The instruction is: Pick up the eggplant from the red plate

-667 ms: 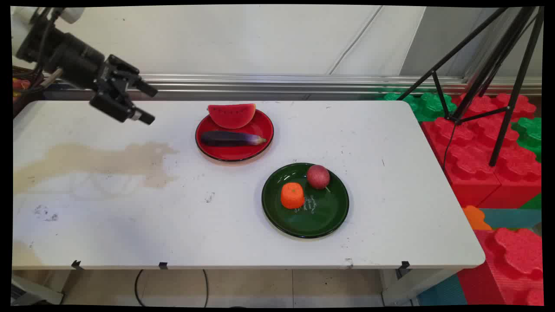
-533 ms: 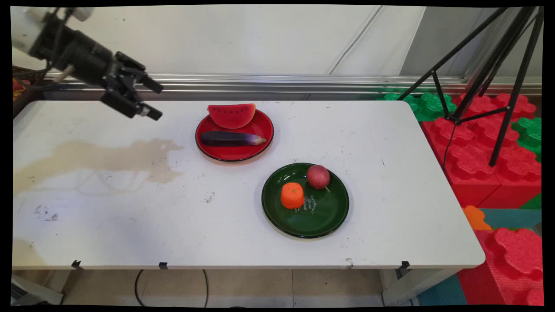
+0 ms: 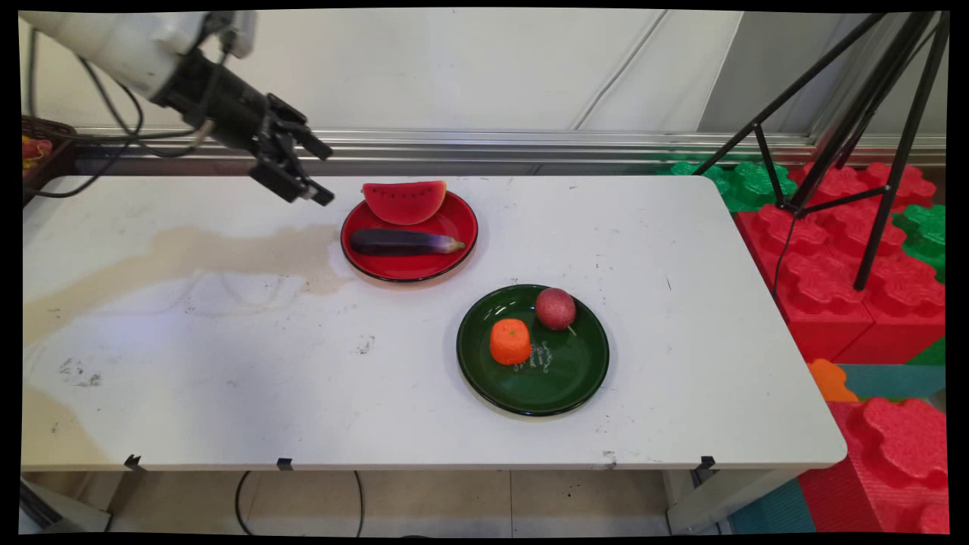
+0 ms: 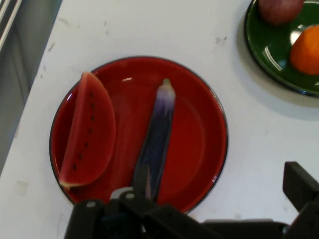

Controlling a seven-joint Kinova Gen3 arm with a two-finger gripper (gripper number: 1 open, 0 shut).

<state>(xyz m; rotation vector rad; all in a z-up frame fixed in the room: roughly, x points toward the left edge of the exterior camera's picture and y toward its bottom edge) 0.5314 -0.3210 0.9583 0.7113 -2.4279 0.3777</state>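
My hand, fingers spread and holding nothing, hangs above the white table just left of the red plate, pointing down toward it at a slant. From the hand's own camera the plate sits directly ahead, with a watermelon slice lying along one side of it and a dark purple eggplant stretched across its middle, the two close together but not touching (the eggplant's near end is hidden behind my linkage). In the main view the slice lies at the plate's far rim and the eggplant nearer the camera. Farther right and nearer the table's front edge stands a green plate carrying an orange and a reddish round fruit, side by side. My arm's brownish shadow spreads over the table left of the red plate. Beyond the table's right end stand a black tripod and red and green foam blocks.
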